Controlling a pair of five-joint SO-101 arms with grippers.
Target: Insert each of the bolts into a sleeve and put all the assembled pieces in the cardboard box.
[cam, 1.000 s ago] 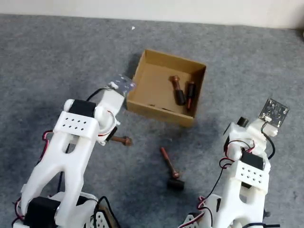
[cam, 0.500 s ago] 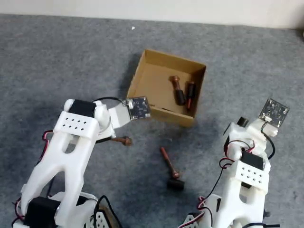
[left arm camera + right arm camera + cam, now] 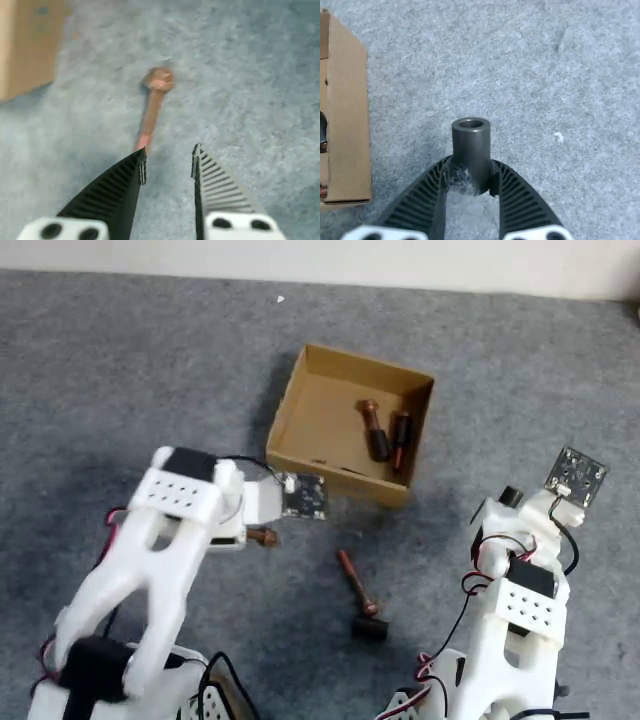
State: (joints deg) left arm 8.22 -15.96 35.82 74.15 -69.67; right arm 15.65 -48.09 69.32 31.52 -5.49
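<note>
copper-coloured bolt (image 3: 151, 110) lies on the grey carpet (image 3: 250, 75) just off the brown cardboard box's (image 3: 27, 50) near corner, its shank running lengthwise toward your left gripper (image 3: 168, 157), head away. the jaws stand part-open, but the shank meets one tip, not the gap. off the box's right side, your right gripper (image 3: 470, 172) clamps a dark metal sleeve (image 3: 471, 137).

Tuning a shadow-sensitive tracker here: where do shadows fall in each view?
High view: a soft dark patch on the carpet beside the left arm. Left wrist view: faint shadow hugging the bolt. Right wrist view: a soft shadow on the carpet left of the sleeve in the right gripper, toward the box.
</note>
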